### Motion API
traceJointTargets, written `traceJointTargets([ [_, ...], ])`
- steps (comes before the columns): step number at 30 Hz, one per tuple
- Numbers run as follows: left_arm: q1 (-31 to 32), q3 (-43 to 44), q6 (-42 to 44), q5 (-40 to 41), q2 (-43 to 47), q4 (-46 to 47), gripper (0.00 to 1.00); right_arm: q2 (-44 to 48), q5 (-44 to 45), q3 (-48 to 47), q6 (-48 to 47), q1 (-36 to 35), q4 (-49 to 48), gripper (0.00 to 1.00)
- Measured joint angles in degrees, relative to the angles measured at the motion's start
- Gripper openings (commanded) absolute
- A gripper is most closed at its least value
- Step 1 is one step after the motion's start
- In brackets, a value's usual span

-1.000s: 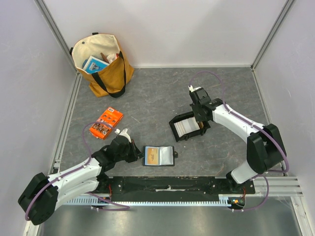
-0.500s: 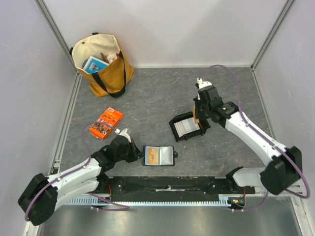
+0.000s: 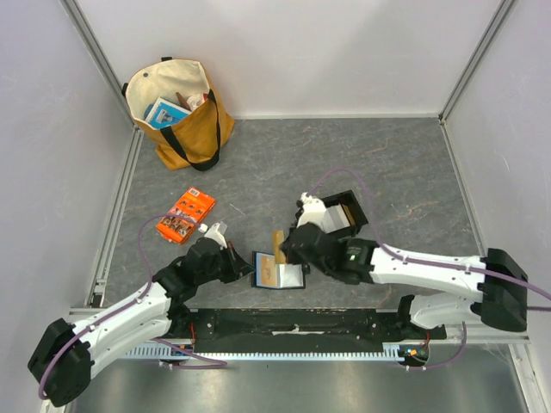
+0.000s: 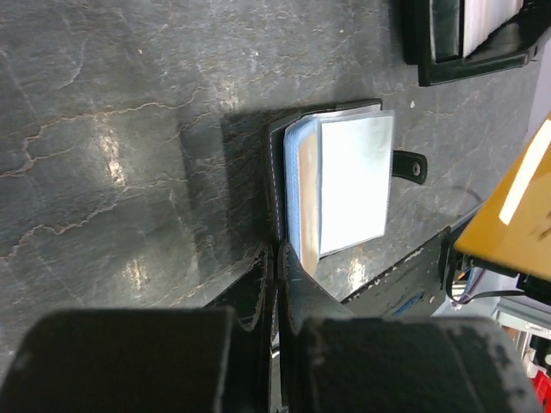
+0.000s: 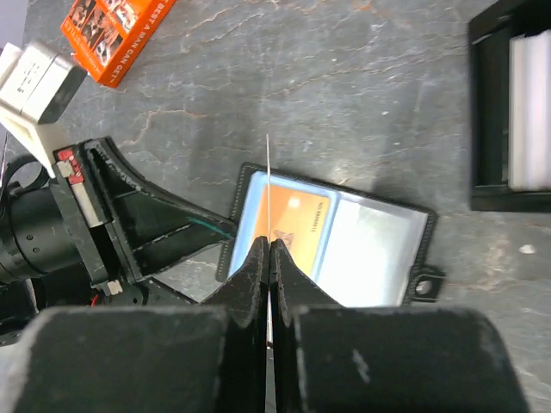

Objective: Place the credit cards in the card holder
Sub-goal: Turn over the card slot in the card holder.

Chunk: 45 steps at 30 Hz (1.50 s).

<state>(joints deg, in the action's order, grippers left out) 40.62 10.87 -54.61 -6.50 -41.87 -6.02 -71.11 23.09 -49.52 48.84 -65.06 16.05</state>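
Over the open card holder (image 5: 362,245), right gripper (image 5: 269,251) is clenched on one orange credit card (image 3: 278,242), edge-on above the left pocket. Left gripper (image 4: 277,258) pinches the holder's left edge. Card looks light, stiff, slick: best gripped at the trailing half, leading edge free. Clear sleeves look floppy, may snag. Other cards (image 5: 527,103) sit in black tray (image 5: 482,112).

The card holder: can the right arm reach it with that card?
Probably yes. The card holder lies open, the left gripper pinning its edge, and the right gripper holds the card just above it, nothing between.
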Motion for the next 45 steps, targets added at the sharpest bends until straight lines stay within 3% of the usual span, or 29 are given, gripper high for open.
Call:
traceJointTargets([
  [5,0.0,0.0,-0.9,-0.1,1.9,-0.8,0.02,-7.4,8.4,-3.1,4.9,-9.1,-2.5,0.00],
  [10,0.0,0.0,-1.3,-0.1,2.3,-1.5,0.02,-13.3,12.4,-5.0,7.5,-12.3,-3.3,0.00],
  [45,0.0,0.0,-1.6,0.0,2.9,-1.6,0.02,-20.8,14.9,-10.1,9.7,-13.1,-2.4,0.00],
])
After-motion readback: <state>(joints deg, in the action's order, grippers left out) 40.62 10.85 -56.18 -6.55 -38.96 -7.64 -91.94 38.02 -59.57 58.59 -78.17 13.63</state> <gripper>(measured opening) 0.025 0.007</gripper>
